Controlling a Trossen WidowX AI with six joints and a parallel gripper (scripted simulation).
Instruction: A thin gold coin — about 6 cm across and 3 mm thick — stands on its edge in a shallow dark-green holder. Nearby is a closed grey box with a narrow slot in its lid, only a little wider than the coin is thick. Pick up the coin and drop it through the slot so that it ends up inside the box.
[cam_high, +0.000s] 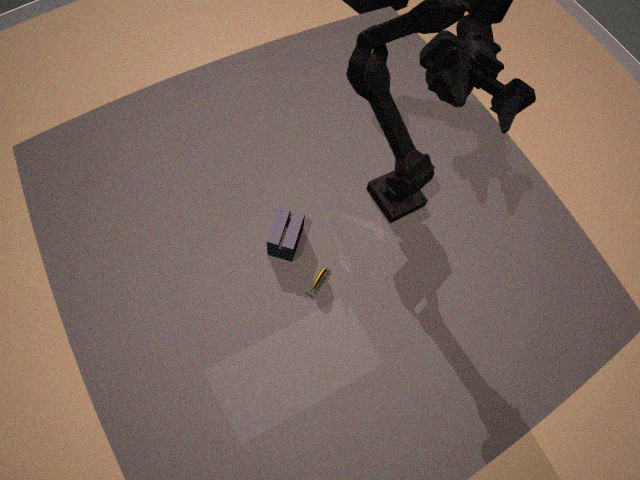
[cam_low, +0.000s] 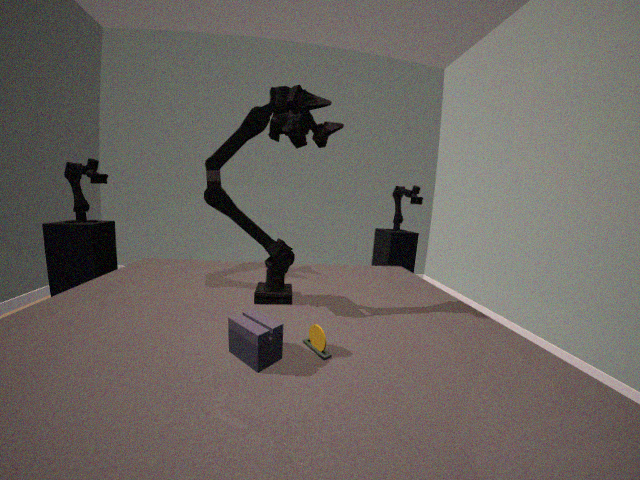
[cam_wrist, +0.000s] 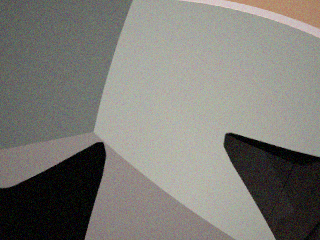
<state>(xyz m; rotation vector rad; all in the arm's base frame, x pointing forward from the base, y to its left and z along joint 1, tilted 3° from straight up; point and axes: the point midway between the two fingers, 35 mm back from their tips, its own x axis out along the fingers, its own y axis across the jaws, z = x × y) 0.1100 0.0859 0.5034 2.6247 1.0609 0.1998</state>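
Up high near the base, well away from the work: gripper (cam_low: 323, 116) is raised, fingers spread wide, nothing between them. Wrist cam only shows walls and both fingertips, so no target in that view yet.

Coin (cam_low: 316, 336) stands on edge in the green holder (cam_low: 317, 349), on the mat out in front of the arm base (cam_low: 272, 293). Grey box (cam_low: 255, 339) sits just beside it, slot (cam_high: 287, 227) on top.

Key relation from top cam: coin (cam_high: 321, 277) lies well out from the base and below the tool, w/ its long edge running roughly parallel to the slot, I think; res is poor at that size. So I need to swing the wrist down and out, then line the jaws up across the coin's thin faces, not along its edge. Nothing picked yet.
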